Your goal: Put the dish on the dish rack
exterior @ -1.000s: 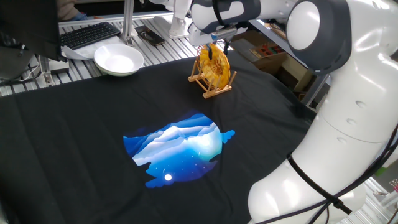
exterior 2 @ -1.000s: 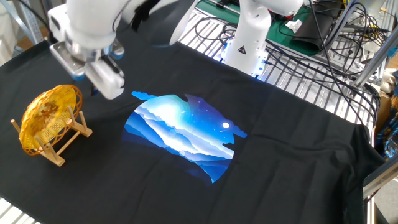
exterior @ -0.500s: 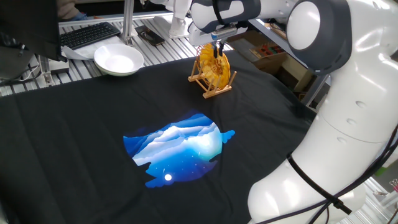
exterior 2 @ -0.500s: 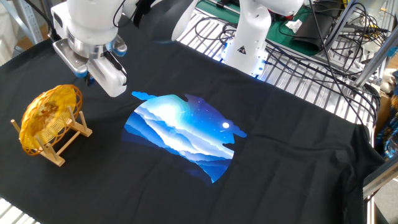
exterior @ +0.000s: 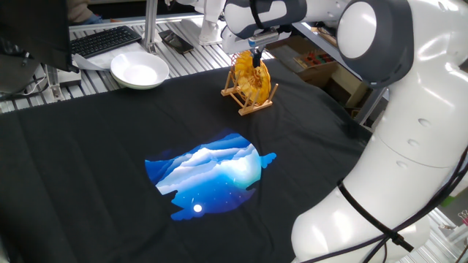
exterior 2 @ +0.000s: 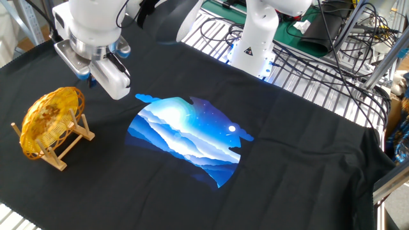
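The golden woven dish stands on edge between the pegs of the small wooden dish rack at the far side of the black cloth. It also shows in the other fixed view, where the dish leans in the rack at the left. My gripper is at the dish's top edge, its jaws closing. In the other fixed view the gripper is up and to the right of the dish, with its jaws partly open.
A white bowl sits at the cloth's far left edge, with a keyboard behind it. A blue mountain print marks the cloth's middle. The robot base and cables stand on a wire grid beyond the cloth.
My gripper has been closing at the dish's top over the last second. The dish has stayed standing in the rack.
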